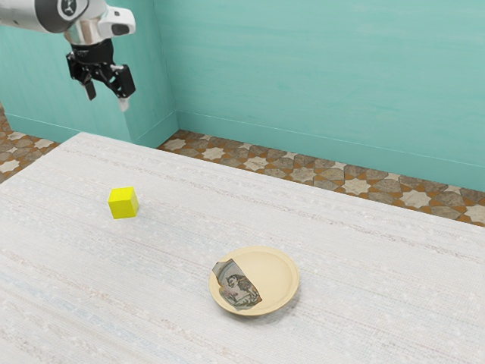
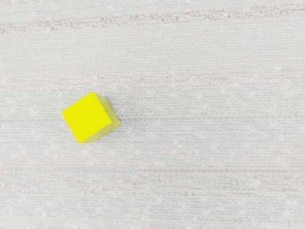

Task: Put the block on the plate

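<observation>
Block (image 1: 123,202), bright yellow and cube-shaped, rests on the counter (image 1: 356,258) left of the middle in the exterior view. Being a cube, it has no long axis I could pick out; it sits flat on its base, upright. From over here one side faces me almost squarely, while a narrower, duller side is turned toward the exterior view's right. Its upper face looks level. Seen from above in the wrist view, its edges run slantwise across the faint stripes of the counter, so the cube stands skewed to the weave, one corner pointing roughly along those lines.

The plate (image 1: 280,274) lies well apart from it, in the lower part of the exterior view, just right of centre: round, shallow, pale yellow, its rim slightly raised. A dark, ragged-edged picture (image 1: 240,290) covers part of it, the longer way running from upper left to lower right in the frame. Whether it is printed on or laid there, I can't tell.

Up in the upper left hangs the gripper (image 1: 107,98), well above the counter, its two fingers spread wide and pointing down, with nothing held. The white arm (image 1: 24,15) reaches in from that same corner, against a teal wall (image 1: 318,76).
</observation>
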You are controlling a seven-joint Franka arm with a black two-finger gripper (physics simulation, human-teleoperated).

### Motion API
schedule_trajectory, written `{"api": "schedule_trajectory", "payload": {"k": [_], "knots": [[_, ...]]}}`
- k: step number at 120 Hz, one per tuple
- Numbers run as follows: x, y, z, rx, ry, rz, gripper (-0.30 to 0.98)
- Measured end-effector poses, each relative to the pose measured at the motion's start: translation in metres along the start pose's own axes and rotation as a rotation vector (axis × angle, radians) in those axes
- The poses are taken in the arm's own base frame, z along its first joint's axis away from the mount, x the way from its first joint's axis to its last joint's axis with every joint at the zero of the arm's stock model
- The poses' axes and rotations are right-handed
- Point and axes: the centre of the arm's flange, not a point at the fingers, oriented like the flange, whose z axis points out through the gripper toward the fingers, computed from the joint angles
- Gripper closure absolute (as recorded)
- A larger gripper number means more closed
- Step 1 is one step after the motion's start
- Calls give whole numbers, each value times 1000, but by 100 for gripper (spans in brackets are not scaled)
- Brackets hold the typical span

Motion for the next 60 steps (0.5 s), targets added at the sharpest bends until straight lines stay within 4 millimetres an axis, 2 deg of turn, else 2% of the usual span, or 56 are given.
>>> {"api": "schedule_trajectory", "payload": {"k": [8, 12, 16, 28, 35, 43, 60], "knots": [[0, 0, 3, -10, -13, -1, 0], [3, -2, 15, -18, -26, -9, 0], [9, -12, 36, -36, -47, -31, 0], [25, -57, 124, -85, -134, -139, 0], [35, -77, 164, -96, -164, -183, 0], [42, -94, 197, -102, -186, -222, 0], [49, -107, 242, -125, -207, -269, 0]]}}
